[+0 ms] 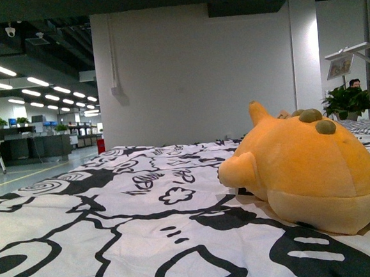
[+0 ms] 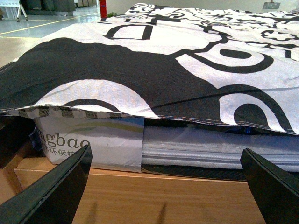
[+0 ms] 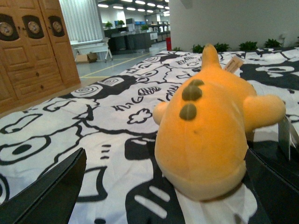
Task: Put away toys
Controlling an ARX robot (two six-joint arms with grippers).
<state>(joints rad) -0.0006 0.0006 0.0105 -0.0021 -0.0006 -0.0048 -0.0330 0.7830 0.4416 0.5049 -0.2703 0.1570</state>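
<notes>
Two grippers are in sight, both spread wide and holding nothing. The left gripper (image 2: 166,149) hangs low at the side of the bed, its black fingers (image 2: 56,191) pointing at the wooden frame (image 2: 163,198). Above the frame are a pale zipped mattress (image 2: 210,149) and a wrapped package (image 2: 93,140) with printed letters, both tucked under the overhanging black-and-white bedsheet (image 2: 187,60). The right gripper (image 3: 164,154) is level with the bed top, and the orange-yellow plush toy (image 3: 205,130) lies just ahead of it, seen between its fingers; I cannot tell whether they touch it. The toy rests on the sheet (image 1: 114,214) toward the robot's right (image 1: 309,167), green spots up, a paper tag (image 3: 233,64) at its far end. Off to one side stands a wooden wardrobe (image 3: 28,46), its doors and drawers closed.
</notes>
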